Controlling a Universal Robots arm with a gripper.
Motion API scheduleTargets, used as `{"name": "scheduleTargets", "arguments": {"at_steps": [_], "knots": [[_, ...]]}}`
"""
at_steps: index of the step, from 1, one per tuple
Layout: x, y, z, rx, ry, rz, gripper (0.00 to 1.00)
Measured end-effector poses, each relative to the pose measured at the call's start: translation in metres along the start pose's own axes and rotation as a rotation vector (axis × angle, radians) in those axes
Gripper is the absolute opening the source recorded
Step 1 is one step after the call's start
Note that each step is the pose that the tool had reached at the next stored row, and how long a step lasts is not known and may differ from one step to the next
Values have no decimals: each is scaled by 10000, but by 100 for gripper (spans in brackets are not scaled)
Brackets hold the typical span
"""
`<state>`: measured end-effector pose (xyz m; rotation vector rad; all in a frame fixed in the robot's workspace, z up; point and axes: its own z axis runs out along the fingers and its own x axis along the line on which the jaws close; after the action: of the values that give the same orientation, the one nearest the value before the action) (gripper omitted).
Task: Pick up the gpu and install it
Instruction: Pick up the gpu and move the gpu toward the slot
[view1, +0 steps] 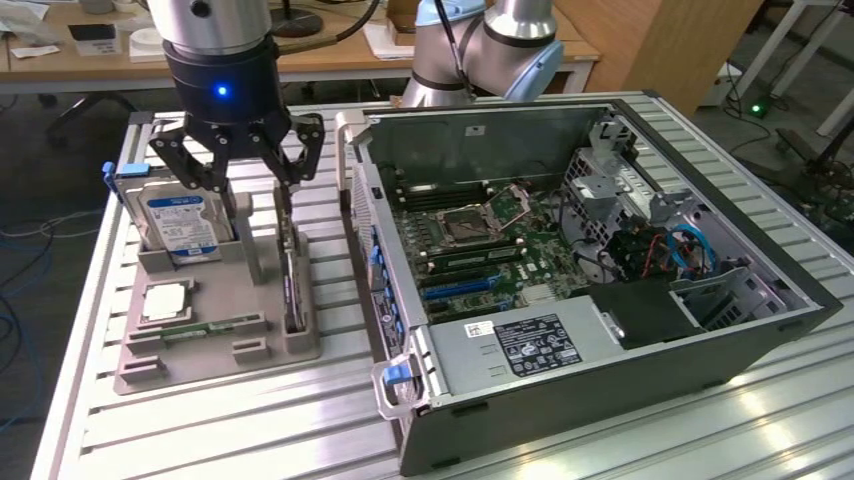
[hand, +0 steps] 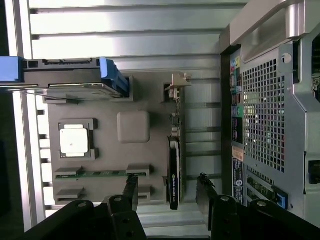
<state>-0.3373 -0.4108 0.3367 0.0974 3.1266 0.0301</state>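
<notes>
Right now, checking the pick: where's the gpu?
At the exterior view's left, the gpu stands on edge in the gray tray, between the hard drive and the computer case.

Ribbed bare-metal counter (view1: 200, 430), satin, with glare along its near edge. Smooth matt grey plastic parts tray (view1: 214, 345). On the gpu (hand: 174, 175), a glossy black face, dark board and silvery metal bracket. The hard drive (view1: 180, 225) is dull silver metal with a glossy blue label and blue plastic rails. The computer case (hand: 265, 115) is grey sheet metal with a perforated rear panel.
</notes>
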Motion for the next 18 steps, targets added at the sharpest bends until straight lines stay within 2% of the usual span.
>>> {"name": "scheduleTargets", "arguments": {"at_steps": [3, 8, 18], "knots": [[-7, 0, 21, 9, -2, 1, 59], [-24, 0, 59, 66, -5, -2, 59], [-47, 7, 134, 86, -2, -217, 59]]}}
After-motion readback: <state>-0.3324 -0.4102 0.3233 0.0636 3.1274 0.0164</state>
